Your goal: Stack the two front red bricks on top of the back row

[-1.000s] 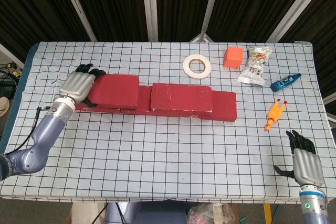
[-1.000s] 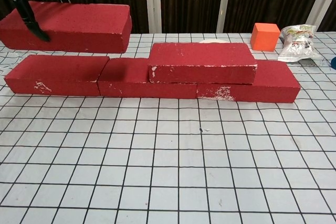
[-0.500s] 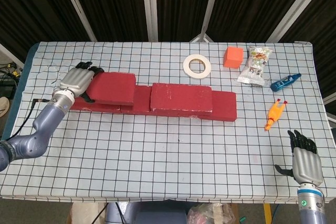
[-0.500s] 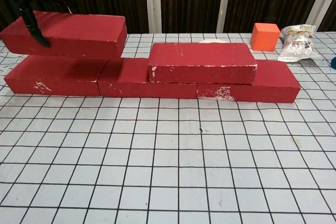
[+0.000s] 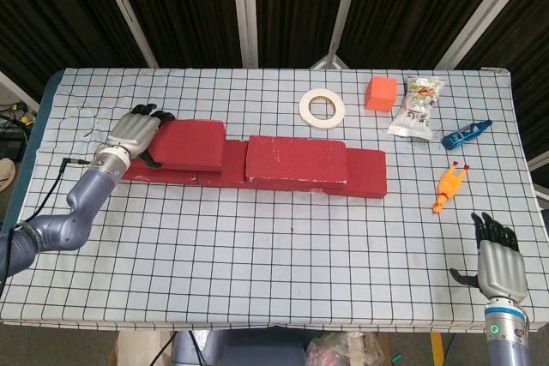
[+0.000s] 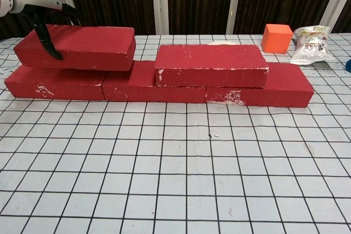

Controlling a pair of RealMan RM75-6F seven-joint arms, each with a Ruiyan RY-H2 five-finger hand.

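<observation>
Three red bricks form the back row (image 6: pixel 148 87) across the table. One red brick (image 6: pixel 211 65) lies on top of the row, over its middle and right bricks. A second red brick (image 5: pixel 190 145) is held just above the row's left part (image 6: pixel 77 46). My left hand (image 5: pixel 137 133) grips this brick's left end, fingers over the top and the thumb (image 6: pixel 45 41) down its front face. My right hand (image 5: pixel 497 267) hovers by the table's front right corner, fingers apart and holding nothing.
A tape roll (image 5: pixel 322 108), an orange cube (image 5: pixel 381 93), a snack bag (image 5: pixel 417 105), a blue pen-like object (image 5: pixel 466 133) and a rubber chicken toy (image 5: pixel 449 185) lie at the back right. The checkered cloth (image 5: pixel 283 263) covers the table.
The left hand lowered its brick down toward the row's left part and shifted it slightly right. The right hand stayed nearly still.
</observation>
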